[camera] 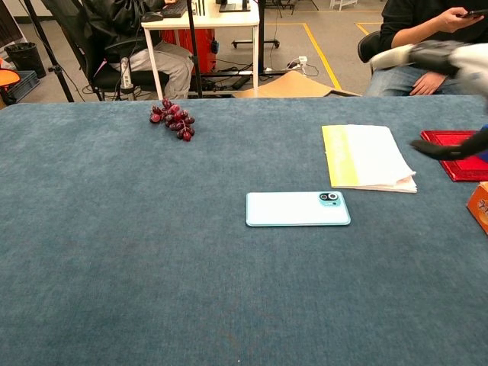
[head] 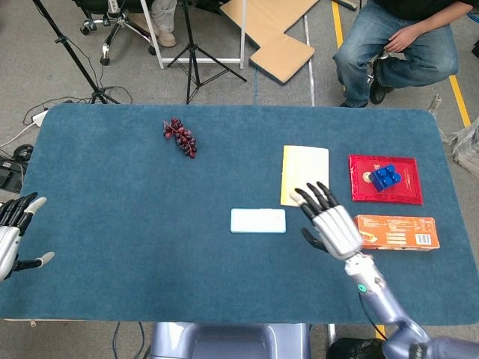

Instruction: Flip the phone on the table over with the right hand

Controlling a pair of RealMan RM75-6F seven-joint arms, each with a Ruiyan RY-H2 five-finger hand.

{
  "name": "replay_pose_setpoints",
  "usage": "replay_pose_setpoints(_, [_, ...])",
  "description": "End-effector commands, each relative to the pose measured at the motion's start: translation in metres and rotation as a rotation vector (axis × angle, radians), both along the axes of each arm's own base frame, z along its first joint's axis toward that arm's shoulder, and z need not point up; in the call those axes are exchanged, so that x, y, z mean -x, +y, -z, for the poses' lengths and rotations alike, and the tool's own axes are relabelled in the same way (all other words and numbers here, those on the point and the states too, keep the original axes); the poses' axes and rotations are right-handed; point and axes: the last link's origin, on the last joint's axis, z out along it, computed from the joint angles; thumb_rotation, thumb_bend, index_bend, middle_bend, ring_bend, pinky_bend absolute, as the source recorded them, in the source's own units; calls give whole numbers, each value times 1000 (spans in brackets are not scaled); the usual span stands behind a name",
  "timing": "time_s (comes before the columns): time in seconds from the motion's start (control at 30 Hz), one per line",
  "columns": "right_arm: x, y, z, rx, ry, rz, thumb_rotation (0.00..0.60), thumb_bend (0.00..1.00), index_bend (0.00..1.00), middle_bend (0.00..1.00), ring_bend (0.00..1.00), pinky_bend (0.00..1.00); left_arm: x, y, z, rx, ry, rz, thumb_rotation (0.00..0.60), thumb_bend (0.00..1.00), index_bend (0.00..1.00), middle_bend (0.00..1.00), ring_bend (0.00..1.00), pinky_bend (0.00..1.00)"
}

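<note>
Chest view has the phone (camera: 298, 209) lying flat near the middle of the bench (camera: 114, 267), camera bump up and pointing right, so its back is showing and the flip looks done to me. The right hand (head: 329, 223) is to the right of it, well apart, fingers spread and holding nothing.

If the job now is just clearing out, I'd say take that hand up and right, not down, because the notepad (camera: 366, 156) sits just beyond and to the right of the phone and the orange box (head: 395, 232) is right beside the hand. Easy to clip either one.

The left hand (head: 13, 233) is way off at the left edge of the bench, fingers apart, empty, and cut by the frame so you only get part of it.

Hard to see stuff: in the chest view the right hand is mostly out of frame, only bits at the top right. Can't confirm the phone's screen side at all since it faces the cloth. The red card (head: 385, 179) with the blue block (head: 386, 176) on it is clipped in the chest view. Grapes (head: 180, 137) sit far left, nowhere near anything.
</note>
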Motion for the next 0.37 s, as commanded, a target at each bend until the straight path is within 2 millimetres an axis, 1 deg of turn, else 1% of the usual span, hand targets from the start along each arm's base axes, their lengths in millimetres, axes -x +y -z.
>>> replay_pose_setpoints(0.03, [32, 38, -35, 68, 25, 82, 600, 0, 62, 9, 0, 0, 0, -2, 0, -10, -8, 15, 600, 0, 0, 0, 0, 0])
replay_pose_setpoints(0.1, [45, 52, -48, 85, 32, 144, 600, 0, 52, 0, 0, 0, -1, -3, -1, -19, -16, 30, 600, 0, 0, 0, 0, 0])
replay_pose_setpoints(0.2, [61, 71, -61, 109, 22, 215, 600, 0, 51, 0, 0, 0, -3, -6, -3, -30, -28, 51, 600, 0, 0, 0, 0, 0])
replay_pose_setpoints(0.3, [74, 87, -70, 139, 14, 254, 600, 0, 50, 0, 0, 0, -4, -7, -5, -39, -32, 67, 600, 0, 0, 0, 0, 0])
replay_pose_setpoints(0.37, [81, 95, -73, 151, 14, 270, 600, 0, 51, 0, 0, 0, -4, -8, -5, -38, -34, 70, 600, 0, 0, 0, 0, 0])
